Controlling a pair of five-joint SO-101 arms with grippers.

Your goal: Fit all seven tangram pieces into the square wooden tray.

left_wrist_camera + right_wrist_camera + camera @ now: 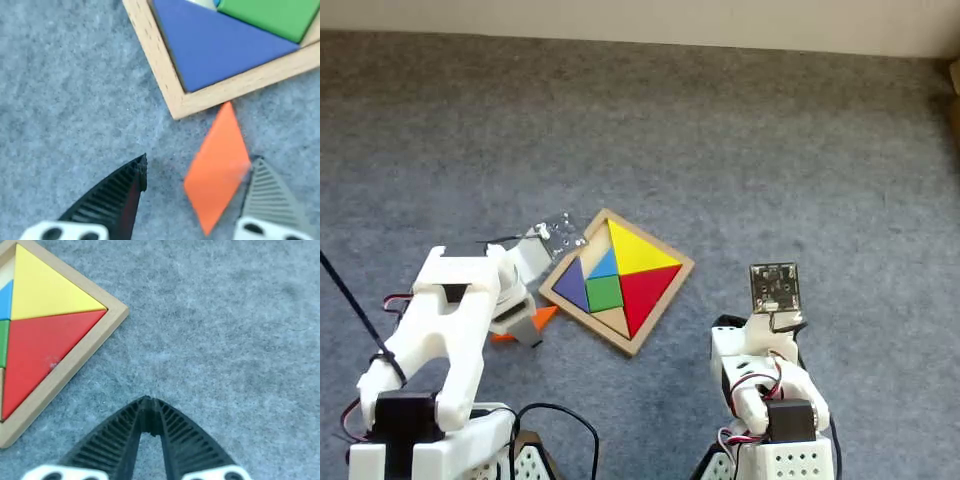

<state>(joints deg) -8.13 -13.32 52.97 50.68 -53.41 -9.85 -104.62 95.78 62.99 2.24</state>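
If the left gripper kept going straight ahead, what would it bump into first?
Probably the orange piece, which lies between the fingers of the open left gripper. Just past it is the tray, at its wooden corner. Depth is hard to judge here.

Closed claw near tray

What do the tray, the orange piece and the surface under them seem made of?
Tray: pale wood, matte, with faint grain lines. Orange piece: smooth, evenly coloured, matte; probably painted wood, possibly plastic. Surface: grey carpet or felt, fuzzy fibres.
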